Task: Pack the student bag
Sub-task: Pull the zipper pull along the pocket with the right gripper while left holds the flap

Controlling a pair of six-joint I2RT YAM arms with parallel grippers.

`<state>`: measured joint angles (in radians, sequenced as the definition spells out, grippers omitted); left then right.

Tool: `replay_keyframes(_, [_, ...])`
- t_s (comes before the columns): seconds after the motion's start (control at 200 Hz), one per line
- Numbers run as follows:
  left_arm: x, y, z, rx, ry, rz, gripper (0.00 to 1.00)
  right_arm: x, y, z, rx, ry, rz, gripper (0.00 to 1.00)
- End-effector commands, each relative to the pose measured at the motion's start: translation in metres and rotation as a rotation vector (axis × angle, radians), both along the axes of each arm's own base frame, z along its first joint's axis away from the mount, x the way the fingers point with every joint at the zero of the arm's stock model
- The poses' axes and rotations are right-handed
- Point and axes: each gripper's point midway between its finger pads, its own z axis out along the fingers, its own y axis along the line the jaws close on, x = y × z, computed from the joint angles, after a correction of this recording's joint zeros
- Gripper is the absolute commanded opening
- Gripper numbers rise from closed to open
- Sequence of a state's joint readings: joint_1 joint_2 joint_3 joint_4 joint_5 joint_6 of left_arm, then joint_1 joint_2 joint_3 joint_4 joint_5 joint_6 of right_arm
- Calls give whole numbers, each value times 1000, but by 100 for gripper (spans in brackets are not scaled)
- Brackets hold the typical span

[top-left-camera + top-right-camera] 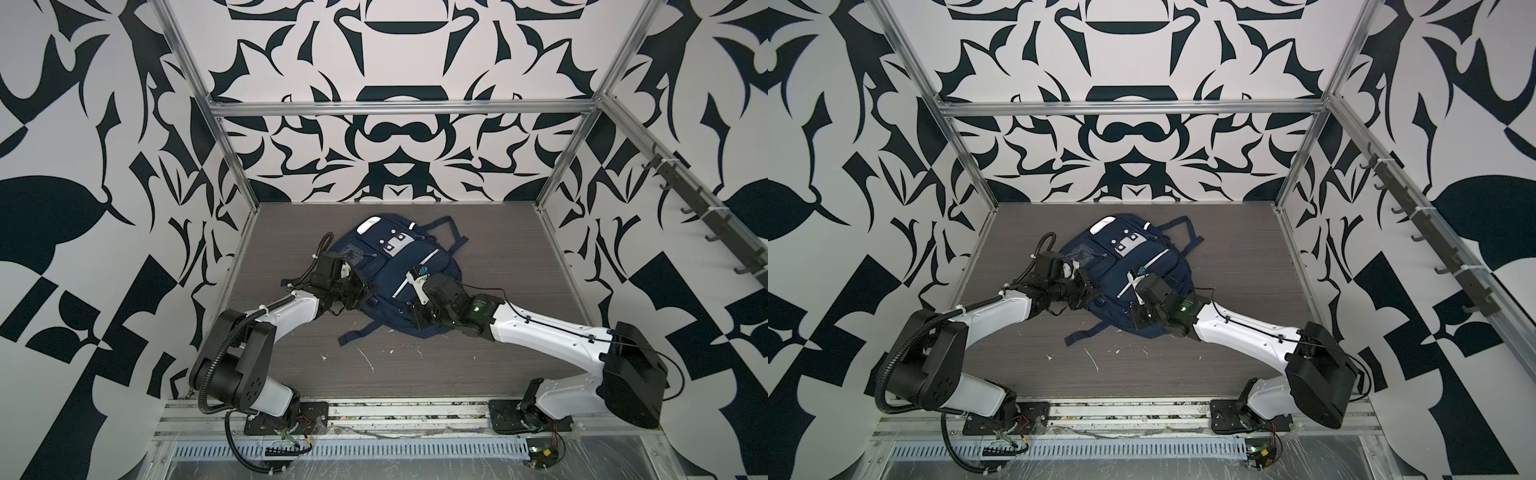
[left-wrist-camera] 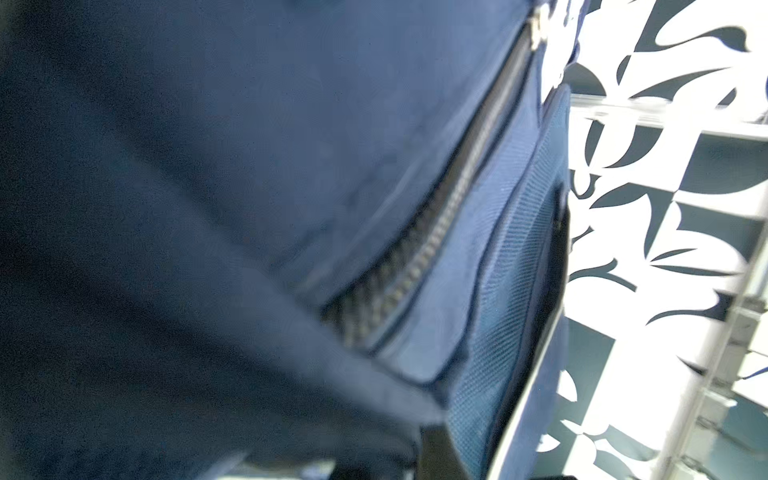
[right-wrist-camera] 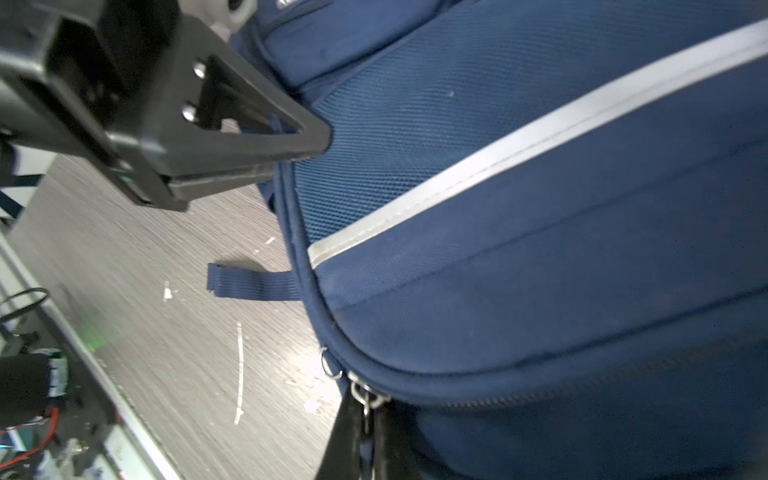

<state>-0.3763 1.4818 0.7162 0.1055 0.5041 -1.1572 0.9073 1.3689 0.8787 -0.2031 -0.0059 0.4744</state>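
On grey table (image 1: 498, 249), student bag (image 1: 390, 266), label (image 3: 291, 4) illegible

We reach our left arm (image 1: 286, 311) and right arm (image 1: 548, 336) low and inward, wrists nearly facing. Our left gripper (image 3: 299, 160) is closed, its tips pressed against the bag's (image 3: 540, 208) edge. Our right gripper (image 3: 365, 434) points down, fingers pinched on a zip pull (image 3: 365, 399) between them.

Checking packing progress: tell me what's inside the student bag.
Only the outside of the student bag shows; its zipper looks closed. Any contents are hidden by fabric.
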Motion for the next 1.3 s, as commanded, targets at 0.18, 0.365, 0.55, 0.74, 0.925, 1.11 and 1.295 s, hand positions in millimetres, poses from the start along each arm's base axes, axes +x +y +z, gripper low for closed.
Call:
replay_keyframes(0.18, [21,46,12,59,-108,40,0,-8,-26,20,-47,-46,-39,0])
replay_keyframes(0.365, [18,44,12,142,-170,-143,0,-2,-72,18,-179,-70,-91,0])
replay_keyframes(0.55, [6,48,4,233,-176,-260,0,17,-101,18,-218,-70,-120,0])
replay_keyframes(0.74, [10,47,17,236,-206,-274,2,24,-94,15,-182,-47,-101,0])
replay_keyframes(0.925, [-6,38,46,213,-215,-304,99,24,-74,19,-127,-40,-85,0])
replay_keyframes(1.11, [-60,52,25,363,-115,-406,99,27,-63,25,-99,-50,-91,0])
replay_keyframes(1.295, [-109,11,36,131,-98,-475,99,26,-46,29,-101,-44,-41,0])
